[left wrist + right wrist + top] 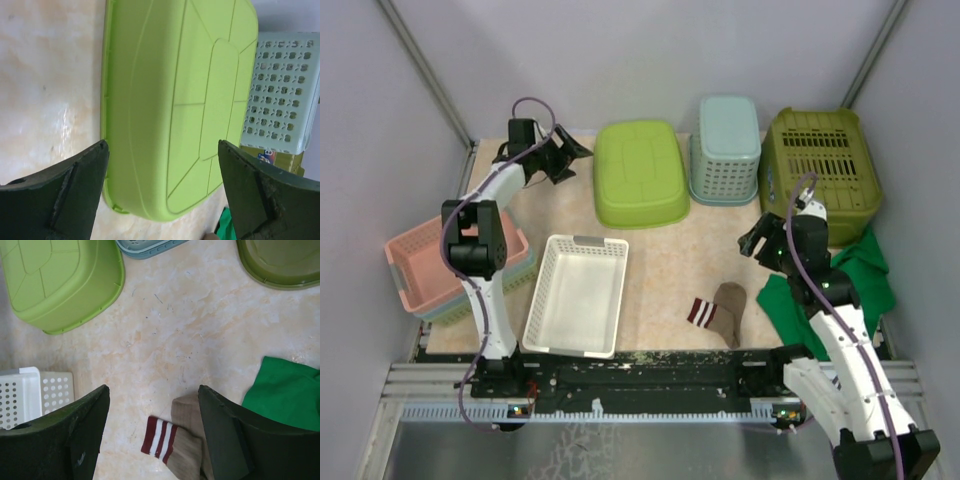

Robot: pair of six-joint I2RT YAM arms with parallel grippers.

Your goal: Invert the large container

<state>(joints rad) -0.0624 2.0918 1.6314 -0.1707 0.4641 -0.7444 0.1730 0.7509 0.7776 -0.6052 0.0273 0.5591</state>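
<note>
Left gripper (162, 150): jaws wide apart, nothing between the fingers. It sits at the far left of the table (670, 262), just beside the left long edge of the lime-green tub (175, 100) and apart from it, with the fingers pointed across the tub.

Lime-green tub: lies at the far centre of the table, ribbed base facing up and rim down on the surface. A pale blue perforated basket (726, 150) stands just beside its right side, and an olive-green slatted crate (820, 160) stands beyond that.

Right gripper (153, 390): jaws partly open and empty. It hangs above bare table near a striped sock (718, 308) and a green cloth (850, 290).

Step in hand: judged as release after inversion. The tub appears fully turned over and rests flat.

Next move: draw the left arm back and up, away from the tub's edge. Keep the open fingers clear of the rim so the tub is not nudged or tipped. No action appears to be needed from the right arm.
</note>
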